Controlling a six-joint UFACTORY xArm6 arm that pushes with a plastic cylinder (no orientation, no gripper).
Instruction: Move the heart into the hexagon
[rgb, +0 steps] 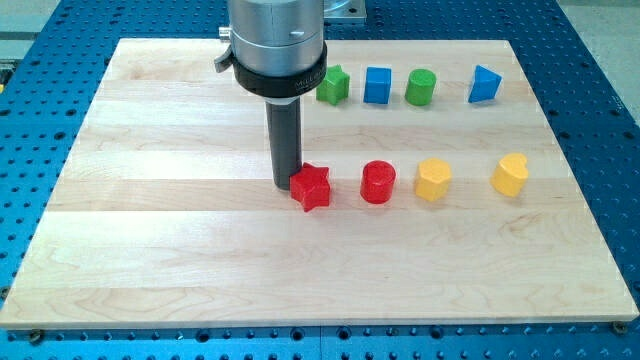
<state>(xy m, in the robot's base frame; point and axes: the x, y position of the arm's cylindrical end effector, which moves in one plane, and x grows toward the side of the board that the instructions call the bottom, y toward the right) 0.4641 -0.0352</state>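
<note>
You have my tip just left of centre in the frame, at the bottom of the dark rod, pressed against the left side of the red star. The rod has no jaws; it holds nothing and only touches that star.

Moving right along the middle row, you see the red cylinder near the star but apart from it, then the yellow hexagon right of centre, then the yellow heart at the frame's right, well apart from the hexagon. The heart lies well away from my tip, with the star, cylinder and hexagon between them.

In the upper row, left to right, you find the green star just beside the arm's metal collar, the blue cube, the green cylinder and the blue triangular block at upper right.

All of them rest on the wooden board, which sits on a blue perforated table.
</note>
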